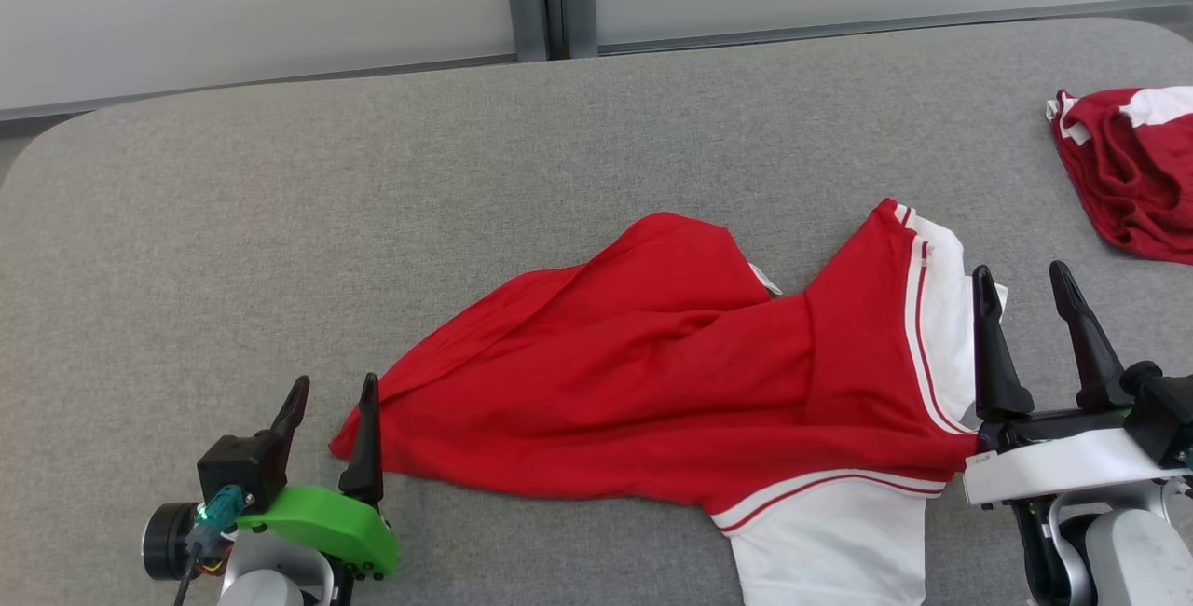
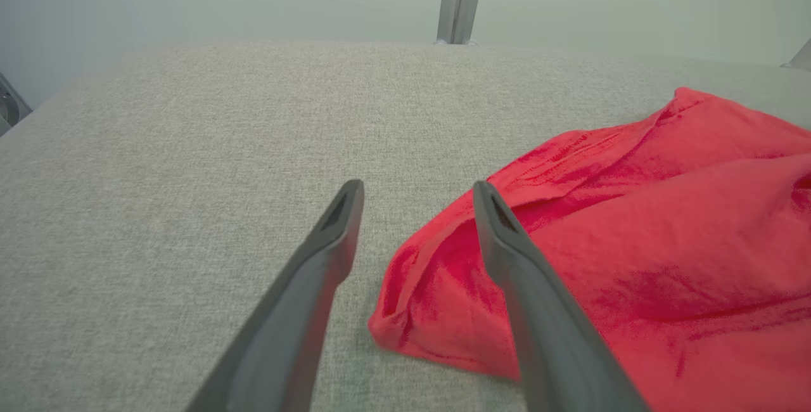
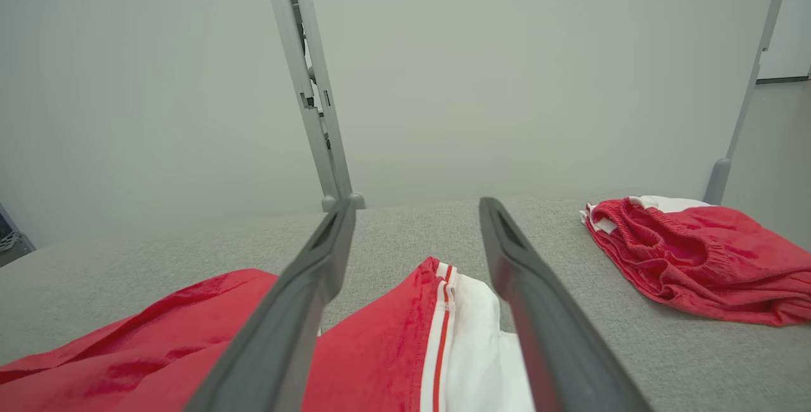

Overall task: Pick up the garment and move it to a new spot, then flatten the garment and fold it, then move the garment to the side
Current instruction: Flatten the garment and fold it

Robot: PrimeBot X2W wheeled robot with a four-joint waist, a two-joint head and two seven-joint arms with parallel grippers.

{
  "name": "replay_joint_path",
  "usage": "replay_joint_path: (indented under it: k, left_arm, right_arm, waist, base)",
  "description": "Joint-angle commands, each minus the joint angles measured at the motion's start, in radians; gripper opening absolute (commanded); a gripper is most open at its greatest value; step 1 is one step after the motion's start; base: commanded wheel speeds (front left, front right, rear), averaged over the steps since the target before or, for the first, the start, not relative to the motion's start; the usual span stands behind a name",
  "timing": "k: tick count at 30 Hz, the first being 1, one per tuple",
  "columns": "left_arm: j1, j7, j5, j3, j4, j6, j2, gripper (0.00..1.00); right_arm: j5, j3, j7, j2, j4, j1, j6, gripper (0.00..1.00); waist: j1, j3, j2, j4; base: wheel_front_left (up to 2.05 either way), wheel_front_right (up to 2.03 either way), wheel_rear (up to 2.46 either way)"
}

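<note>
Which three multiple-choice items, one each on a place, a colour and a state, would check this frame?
1. Where on the table does the second garment lie?
A. Near left corner
B. Far right edge
C. On top of the other one

2. What colour is the trim of the garment?
A. Blue
B. Black
C. White with red stripes

3. How is the left gripper?
A. Open, holding nothing
B. Shut on the garment
C. Shut, empty

Key:
1 B: it lies bunched at the head view's right edge, apart from the spread garment.
2 C: white bands with thin red lines run along its right side and near hem.
3 A: its jaws stand apart beside the garment's left corner, with no cloth between them.
</note>
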Motion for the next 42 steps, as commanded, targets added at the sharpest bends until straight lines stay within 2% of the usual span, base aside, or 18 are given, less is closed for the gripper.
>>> replay_joint_path:
  k: [1,11,19,29,35,36,42]
  left_arm:
    - [0.015,-0.003,0.012,0.012,-0.017,0.007,-0.005,1.00]
    - [0.060,-0.002,0.096,0.108,-0.175,0.014,-0.038,1.00]
    - [0.092,-0.002,0.149,0.169,-0.231,-0.013,-0.073,1.00]
    - [0.077,-0.002,0.192,0.208,-0.249,-0.047,-0.111,1.00]
    - [0.069,-0.002,0.213,0.221,-0.247,-0.060,-0.128,1.00]
    - [0.068,-0.002,0.214,0.225,-0.249,-0.062,-0.130,1.00]
    - [0.062,-0.002,0.219,0.238,-0.252,-0.070,-0.140,1.00]
  right_arm:
    - [-0.003,0.000,-0.003,-0.005,0.002,-0.001,0.000,1.00]
    - [0.000,0.004,-0.001,-0.021,0.050,0.035,0.000,1.00]
    - [0.002,0.035,0.073,-0.069,0.155,0.003,0.000,1.00]
    - [0.024,0.110,0.180,-0.126,0.379,-0.126,0.000,1.00]
    - [0.061,0.143,0.216,-0.135,0.523,-0.163,0.000,0.98]
    - [0.070,0.151,0.214,-0.134,0.539,-0.169,0.000,0.01]
    - [0.105,0.169,0.194,-0.171,0.602,-0.247,0.000,0.00]
  waist:
    - [0.0000,-0.008,-0.0001,-0.001]
    - [0.0000,-0.048,-0.0001,0.006]
    - [0.0000,-0.048,-0.0001,0.022]
    - [0.0000,-0.011,-0.0001,0.073]
    - [0.0000,0.006,-0.0001,0.107]
    - [0.0000,0.008,-0.0001,0.110]
    - [0.0000,0.018,-0.0001,0.124]
  base:
    - [0.00,0.00,0.00]
    - [0.00,0.00,0.00]
    - [0.00,0.00,0.00]
    - [0.00,0.00,0.00]
    - [0.00,0.00,0.00]
    - [0.00,0.00,0.00]
    - [0.00,0.00,0.00]
